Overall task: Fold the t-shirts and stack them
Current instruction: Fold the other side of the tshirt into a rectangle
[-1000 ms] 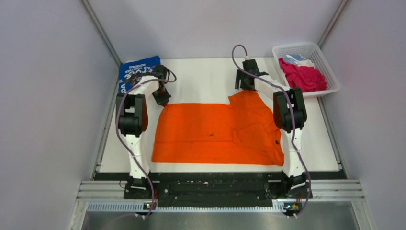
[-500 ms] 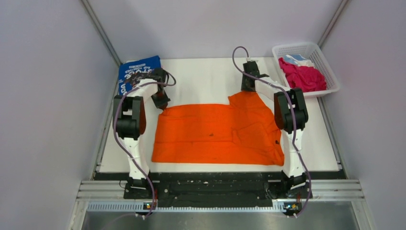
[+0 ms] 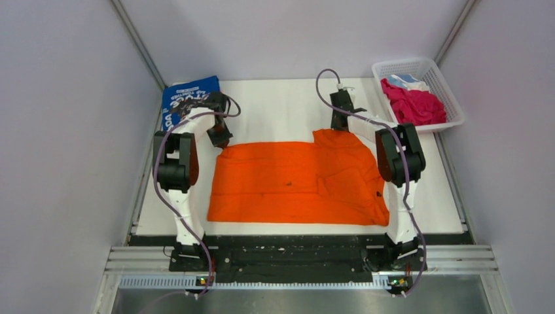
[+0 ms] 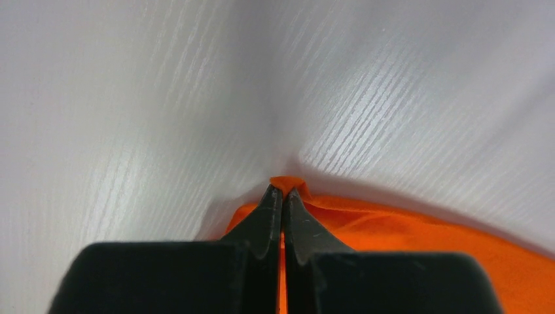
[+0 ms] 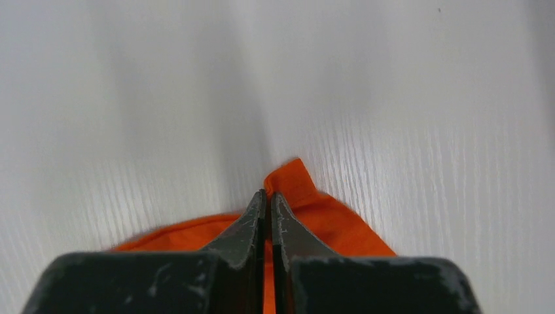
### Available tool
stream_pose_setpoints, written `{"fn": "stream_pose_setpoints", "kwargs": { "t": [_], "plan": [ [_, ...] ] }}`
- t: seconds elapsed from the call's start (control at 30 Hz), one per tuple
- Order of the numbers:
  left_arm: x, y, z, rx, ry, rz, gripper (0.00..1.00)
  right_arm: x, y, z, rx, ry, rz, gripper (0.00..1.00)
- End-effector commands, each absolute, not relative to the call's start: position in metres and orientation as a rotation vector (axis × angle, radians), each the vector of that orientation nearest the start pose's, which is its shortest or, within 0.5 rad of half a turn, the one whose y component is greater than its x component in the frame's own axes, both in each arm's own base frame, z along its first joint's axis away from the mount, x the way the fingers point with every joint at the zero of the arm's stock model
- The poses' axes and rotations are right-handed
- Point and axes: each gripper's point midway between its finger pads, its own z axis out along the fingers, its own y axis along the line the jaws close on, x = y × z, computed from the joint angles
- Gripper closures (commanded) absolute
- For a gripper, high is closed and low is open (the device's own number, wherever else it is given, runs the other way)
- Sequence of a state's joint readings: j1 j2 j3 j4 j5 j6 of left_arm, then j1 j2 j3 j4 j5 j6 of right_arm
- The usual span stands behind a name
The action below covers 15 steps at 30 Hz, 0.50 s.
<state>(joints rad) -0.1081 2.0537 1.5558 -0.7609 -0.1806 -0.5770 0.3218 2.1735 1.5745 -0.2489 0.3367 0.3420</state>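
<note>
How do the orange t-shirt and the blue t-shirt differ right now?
The orange t-shirt lies spread wide across the middle of the table; the blue t-shirt sits as a compact, seemingly folded packet at the far-left corner. The orange one is plain, the blue one carries white lettering. The left gripper and right gripper are each shut on a far corner of the orange one; neither holds the blue one. Both rest on that table.

Two arms [image 3: 173, 160] [image 3: 396, 154], one orange tee [image 3: 294, 183], one blue tee [image 3: 186, 91], one basket [image 3: 406, 65].
</note>
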Motion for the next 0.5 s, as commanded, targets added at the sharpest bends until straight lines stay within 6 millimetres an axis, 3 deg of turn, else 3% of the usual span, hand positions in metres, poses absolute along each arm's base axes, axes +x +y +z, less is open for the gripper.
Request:
{"fn": "stream_pose_setpoints", "kwargs": {
  "t": [0.0,0.2,0.47],
  "plan": [
    [0.433,-0.045,0.071,-0.653,2.598,0.033,1.0,0.517,0.147,0.099,0.153,2.182,0.02,1.0],
    [0.418,-0.047,0.08,-0.629,2.551,0.026,1.0,0.47,0.15,0.124,0.146,2.144,0.041,1.0],
    [0.391,-0.048,0.081,-0.613,2.514,0.001,1.0,0.387,0.145,0.128,0.178,2.184,0.059,1.0]
  ]
}}
